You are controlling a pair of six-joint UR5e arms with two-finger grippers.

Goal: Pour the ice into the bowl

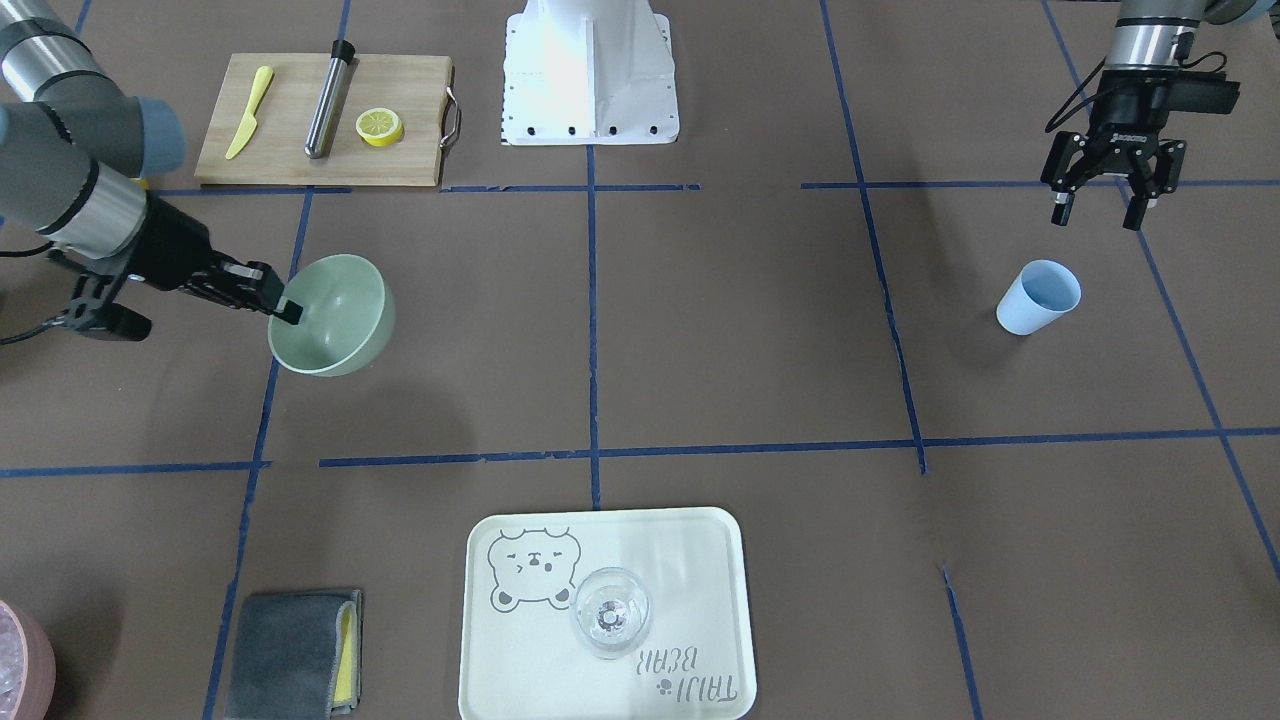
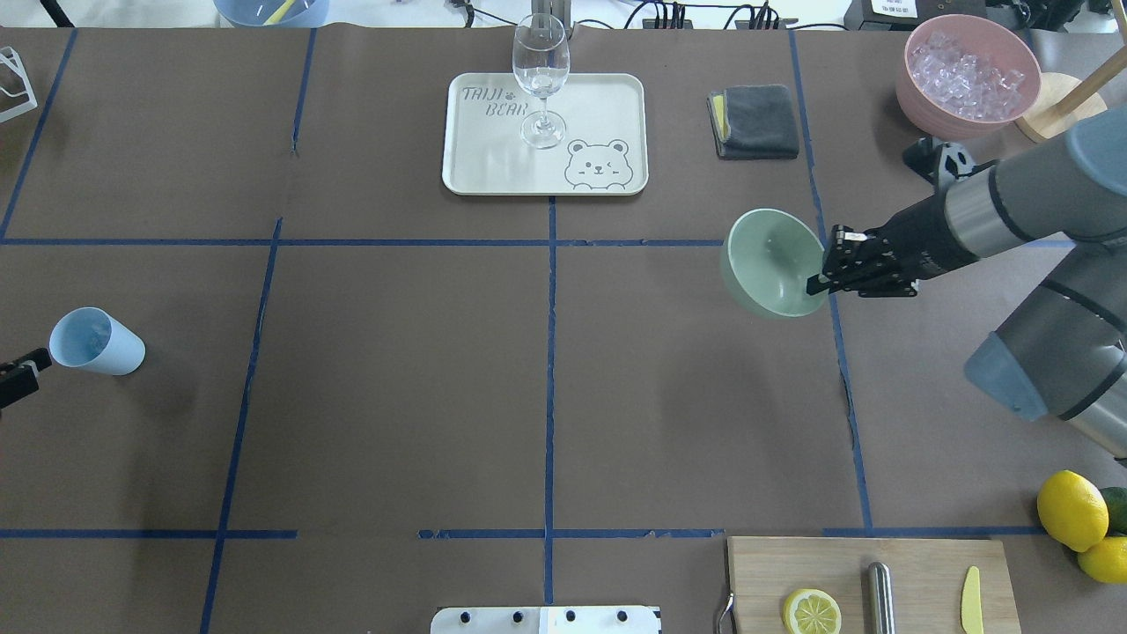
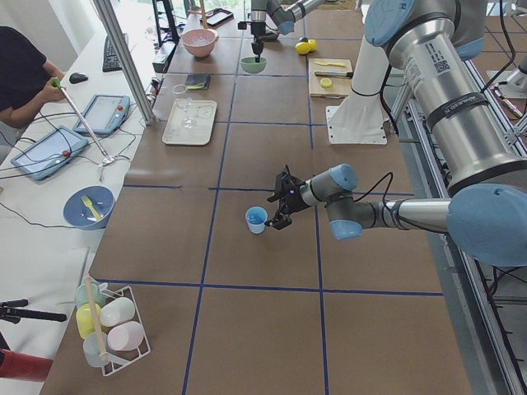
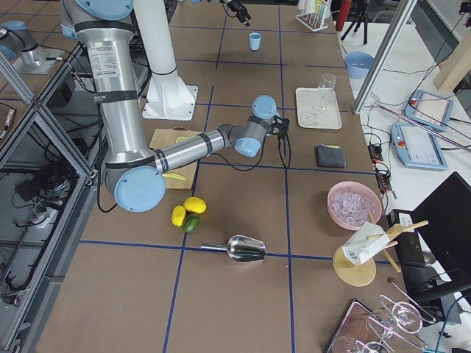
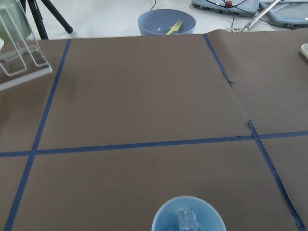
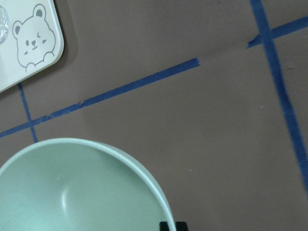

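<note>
Your right tool (image 2: 821, 280) pinches the rim of the round pale green plastic bowl (image 2: 768, 264), tipped above the right half of the desk (image 2: 396, 396), and your left tool (image 1: 1097, 210) hangs spread wide, holding nothing, beside the small light blue cup (image 1: 1038, 297) with clear ice (image 5: 186, 219) inside, on the left half.

One pale mint-green plastic bowl (image 2: 770, 264), one light blue plastic cup (image 2: 92, 342), one clear stemmed wine glass (image 2: 540, 66), one cream rectangular tray (image 2: 493, 163), two whole yellow lemons (image 2: 1070, 509), one halved yellow lemon (image 2: 811, 611).
</note>
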